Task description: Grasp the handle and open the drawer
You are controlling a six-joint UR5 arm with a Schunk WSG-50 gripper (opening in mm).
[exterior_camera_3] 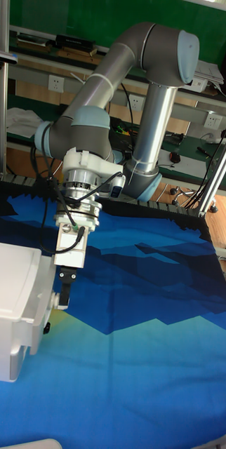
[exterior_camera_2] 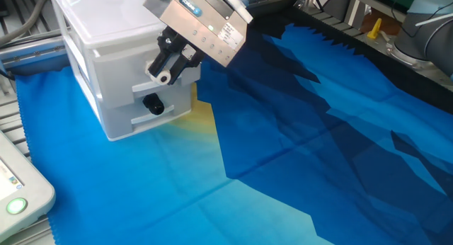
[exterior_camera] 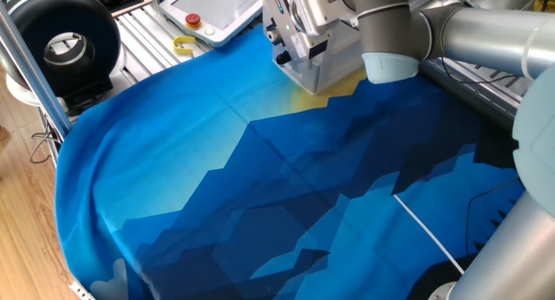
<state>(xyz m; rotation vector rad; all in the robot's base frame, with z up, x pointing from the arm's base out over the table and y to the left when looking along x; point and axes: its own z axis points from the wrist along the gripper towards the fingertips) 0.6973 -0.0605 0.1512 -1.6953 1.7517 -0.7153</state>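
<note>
In one fixed view, the small pale grey-white boxy plastic drawer unit (exterior_camera: pixel 323 68) was seen at the far edge of the blue-and-yellow patterned cloth (exterior_camera: pixel 260 196) spread over the counter, largely hidden by the silver two-finger gripper (exterior_camera: pixel 279 50). The gripper was held against the drawer's front, presumably so that the knob could be pulled. The flat white pendant with a red round button (exterior_camera: pixel 192 21) lay well apart, beyond the cloth.

In the other fixed view, the small round black knob handle (exterior_camera_2: pixel 150 101) was seen uncovered on the lower front panel. The black fingers (exterior_camera_2: pixel 157 66) hung just above it, before the upper panel, and the upper drawer's white knob was seen to be held between them. The upper drawer was already being pulled open.

In the tall fixed view, the gripper was seen pointing downward beside the drawer's front corner, with the lower handle visible only as a dark spot at the edge.
</note>
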